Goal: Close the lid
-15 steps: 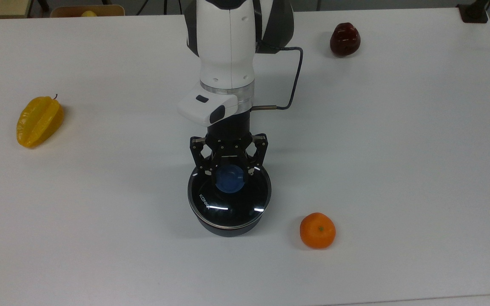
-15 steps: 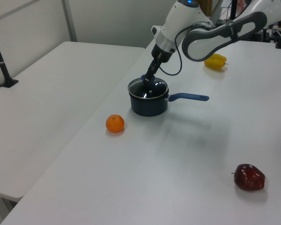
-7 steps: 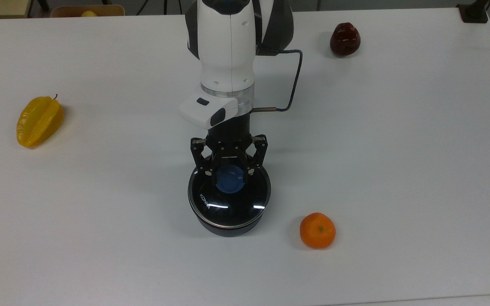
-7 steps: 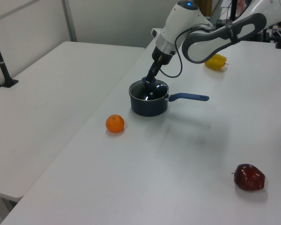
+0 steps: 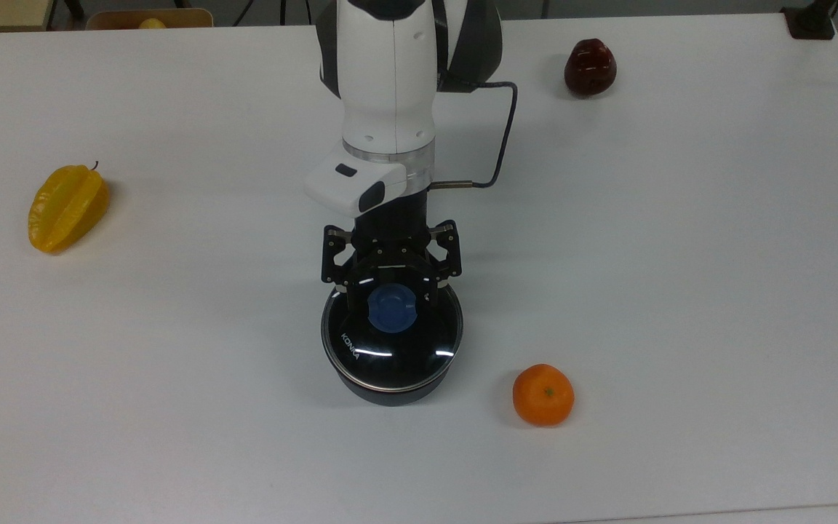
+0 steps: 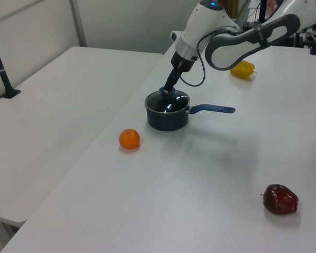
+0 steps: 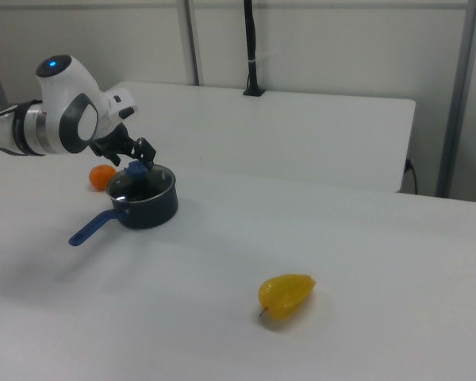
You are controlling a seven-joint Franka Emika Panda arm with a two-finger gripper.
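Note:
The lid (image 5: 390, 346), clear glass with a metal rim and white lettering, lies flat on the black saucepan (image 5: 390, 391) near the table's front middle in the top view. Its blue knob (image 5: 392, 308) stands between my gripper's (image 5: 392, 293) black fingers, which are spread open on either side of it with a small gap. In the left view the gripper (image 6: 166, 93) hangs just above the lid (image 6: 168, 103), and the pan's long blue handle (image 6: 213, 109) points to the left view's right. The right view has the lid (image 7: 140, 181) on the pan (image 7: 147, 208).
A yellow starfruit (image 5: 68, 207) lies at the top view's left, an orange (image 5: 543, 394) just right of the pan, and a dark red apple (image 5: 590, 67) at the back, right of the middle. The white table (image 5: 681, 255) stretches wide around them. A cable (image 5: 503, 131) loops off the wrist.
The gripper's fingers have spread apart and let go of the blue knob. The wrist has stayed at about the same height. The lid stays seated on the saucepan.

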